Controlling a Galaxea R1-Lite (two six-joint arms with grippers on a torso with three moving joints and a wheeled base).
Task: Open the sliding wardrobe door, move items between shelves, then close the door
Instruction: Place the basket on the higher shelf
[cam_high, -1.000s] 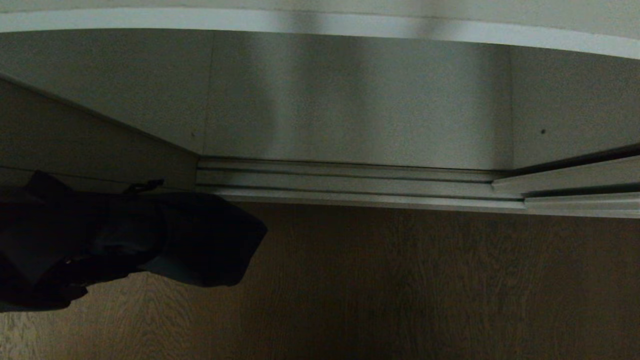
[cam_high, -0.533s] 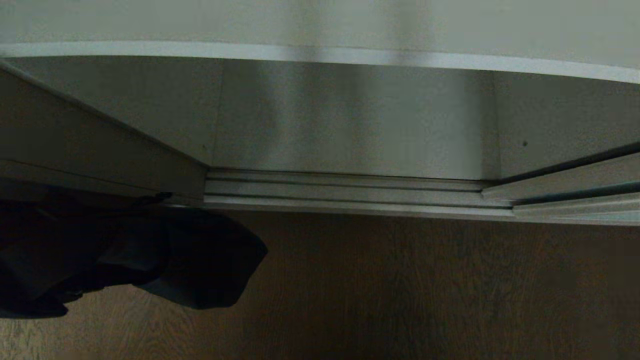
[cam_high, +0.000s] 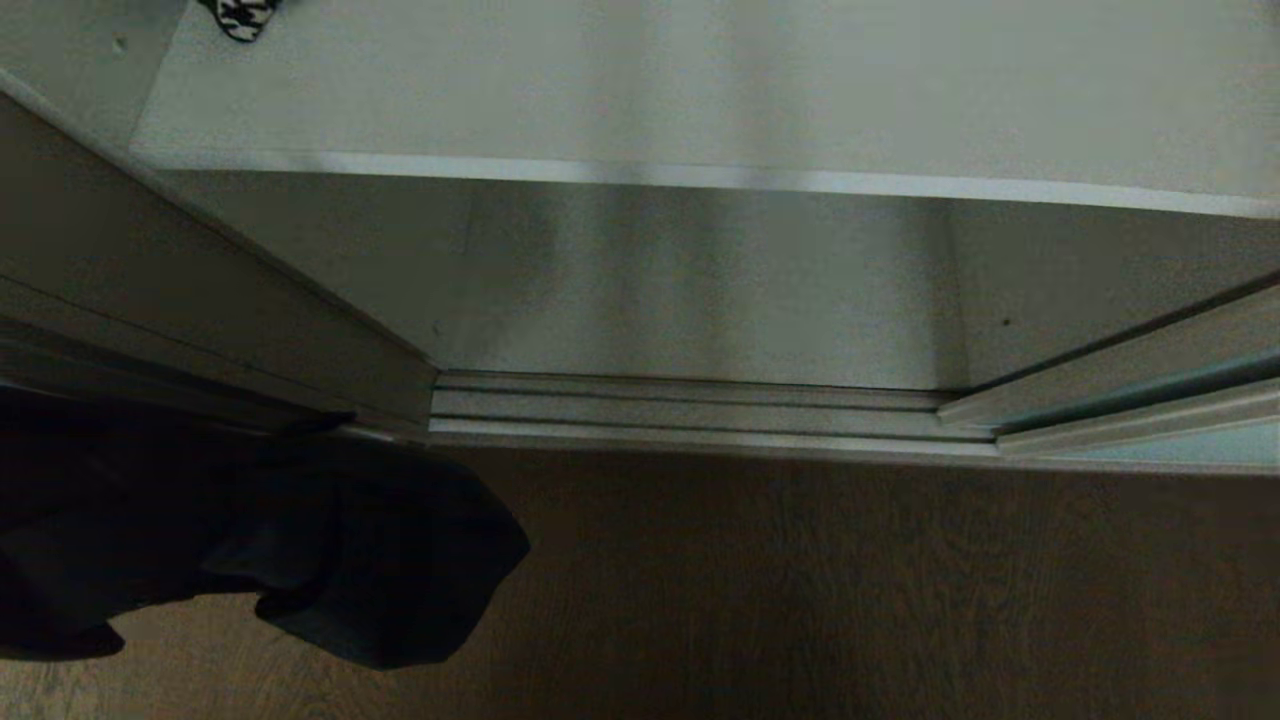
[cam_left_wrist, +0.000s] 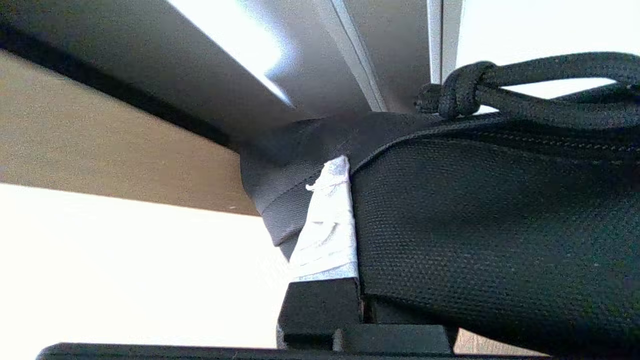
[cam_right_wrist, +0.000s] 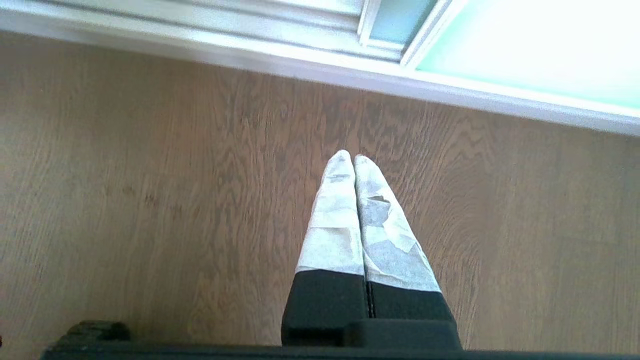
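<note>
Black bundle (cam_left_wrist: 475, 235) clamped in closed left gripper (cam_left_wrist: 325, 225) by strap fabric, held low before open wardrobe, left of track (cam_high: 700, 410). Judged soft, light, floppy — grip best kept on strap; cord may snag. Right gripper (cam_right_wrist: 355, 165) closed, empty, over floor. Counted: one bundle, one houndstooth piece (cam_high: 240, 15) on shelf (cam_high: 700, 90), one shelf, two door (cam_right_wrist: 525, 55) panels.

The head view looks steeply down at the shelf (cam_high: 700, 90), the floor track (cam_high: 690, 410) and the wood floor (cam_high: 850, 590) before it. The left wrist view sits pressed close against a black bag (cam_left_wrist: 475, 225), facing up along the wardrobe frame. The right wrist view looks straight down on the floor (cam_right_wrist: 150, 175) near the track and door (cam_right_wrist: 525, 55), which the head view shares.
</note>
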